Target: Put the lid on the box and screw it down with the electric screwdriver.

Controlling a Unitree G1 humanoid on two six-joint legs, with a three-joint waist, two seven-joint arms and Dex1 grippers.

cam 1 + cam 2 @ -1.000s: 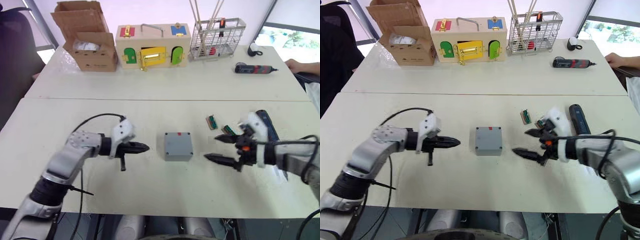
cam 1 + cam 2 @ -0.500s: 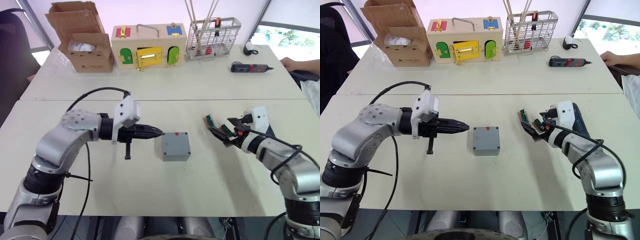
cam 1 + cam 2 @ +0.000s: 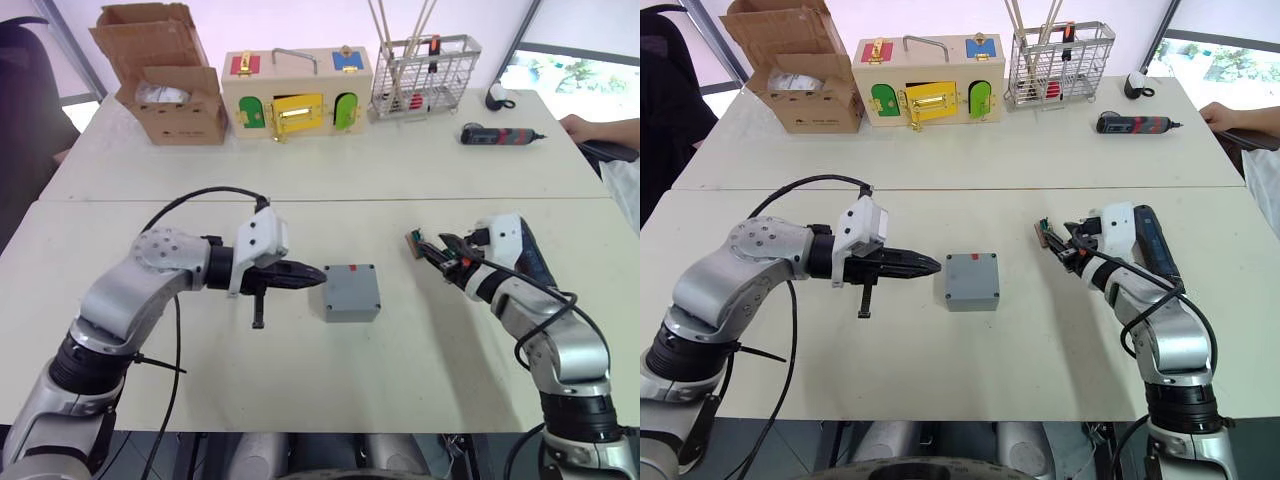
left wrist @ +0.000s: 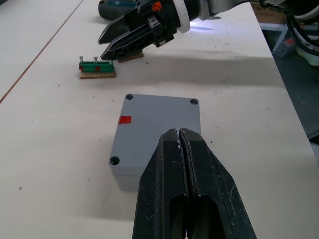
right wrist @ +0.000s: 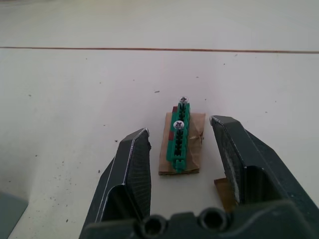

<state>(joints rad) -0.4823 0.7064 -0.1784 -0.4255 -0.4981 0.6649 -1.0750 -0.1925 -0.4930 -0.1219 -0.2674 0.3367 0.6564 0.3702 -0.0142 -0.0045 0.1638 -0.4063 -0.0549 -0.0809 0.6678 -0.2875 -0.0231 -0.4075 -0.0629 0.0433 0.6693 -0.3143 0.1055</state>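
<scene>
The small square grey plastic box (image 3: 351,292), lid (image 4: 158,133) already seated with its red mark showing, rests at mid-table. The left gripper (image 3: 318,273) has its black fingers pressed together, empty, tips just beside the box's left edge. The right gripper (image 5: 184,164) is spread apart, straddling a green screw holder on brown card (image 5: 180,141). The dark blue-black cylindrical electric screwdriver (image 3: 1152,250) lies on the table beside the right arm.

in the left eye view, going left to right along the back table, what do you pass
cardboard box → wooden box with coloured doors → wire basket → small black-and-red screwdriver
</scene>
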